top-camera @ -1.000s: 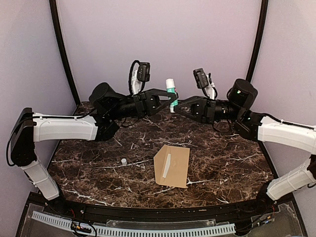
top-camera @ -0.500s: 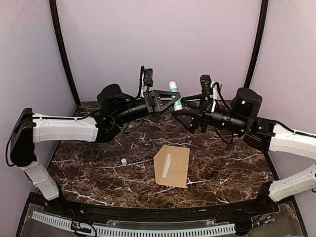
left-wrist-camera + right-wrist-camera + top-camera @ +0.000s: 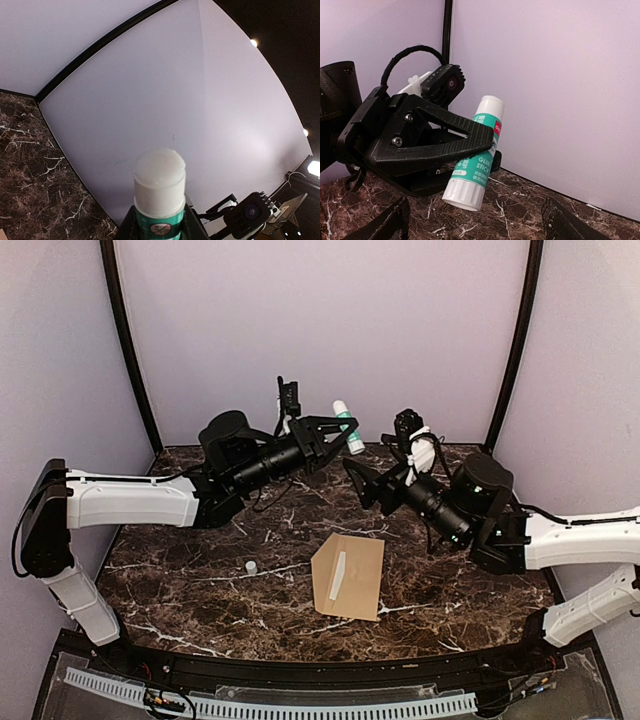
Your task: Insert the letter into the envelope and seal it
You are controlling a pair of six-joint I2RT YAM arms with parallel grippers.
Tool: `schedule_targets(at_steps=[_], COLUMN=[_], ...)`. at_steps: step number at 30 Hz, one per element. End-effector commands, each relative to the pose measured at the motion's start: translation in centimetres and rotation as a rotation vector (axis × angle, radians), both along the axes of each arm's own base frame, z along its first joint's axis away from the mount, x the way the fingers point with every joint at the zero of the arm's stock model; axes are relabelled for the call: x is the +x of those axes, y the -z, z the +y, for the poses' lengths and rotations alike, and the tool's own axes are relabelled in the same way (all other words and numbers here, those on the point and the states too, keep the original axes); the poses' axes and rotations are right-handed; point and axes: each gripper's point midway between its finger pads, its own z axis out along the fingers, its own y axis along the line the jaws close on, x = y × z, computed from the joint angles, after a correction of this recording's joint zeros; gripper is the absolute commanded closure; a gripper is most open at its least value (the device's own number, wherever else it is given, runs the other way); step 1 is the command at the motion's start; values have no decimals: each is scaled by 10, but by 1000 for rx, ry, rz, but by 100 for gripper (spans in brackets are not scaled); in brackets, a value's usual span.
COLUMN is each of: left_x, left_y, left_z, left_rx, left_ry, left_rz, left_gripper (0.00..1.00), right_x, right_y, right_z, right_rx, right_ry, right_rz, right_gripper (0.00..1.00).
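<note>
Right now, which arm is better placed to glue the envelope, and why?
Left: the left gripper is shut on the glue stick, while the right gripper hangs open and empty.

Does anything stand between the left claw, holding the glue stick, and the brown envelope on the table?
Perhaps the right claw: open, it hangs close beside the left claw and its white-and-green plastic glue stick, near the line down to the flat kraft-brown paper envelope. Their relative heights are unclear. Nothing else visible intervenes.

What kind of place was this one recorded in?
Probably a purpose-built robot test booth, not a home or office: plain pale lilac wall panels, black curved frame poles, and a dark marble-patterned tabletop.
</note>
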Motion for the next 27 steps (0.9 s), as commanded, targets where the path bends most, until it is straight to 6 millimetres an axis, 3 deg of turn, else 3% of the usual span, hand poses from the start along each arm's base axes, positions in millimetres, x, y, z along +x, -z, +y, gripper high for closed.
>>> schedule_targets(at_steps=[1,9,18,27], left_x=[-5,-5,-5,-7], left_y=[-31,-33,-33,-34], left_z=[15,12,13,13], left_rx=[-100,-131,-134,-133], left_ry=[-24,-3,-2,7], left_rz=[-18,-3,-3,-8], left_gripper=[100,100,100,100], right_x=[15,20,4,12], right_y=[-25,-32,-41,-43], right_z=[-12,-4,1,14], right_rx=[109,162,195,186], right_ry=[149,183,102,121], right_rz=[-56,-77,-126,-128], right_gripper=[15,28,34,43])
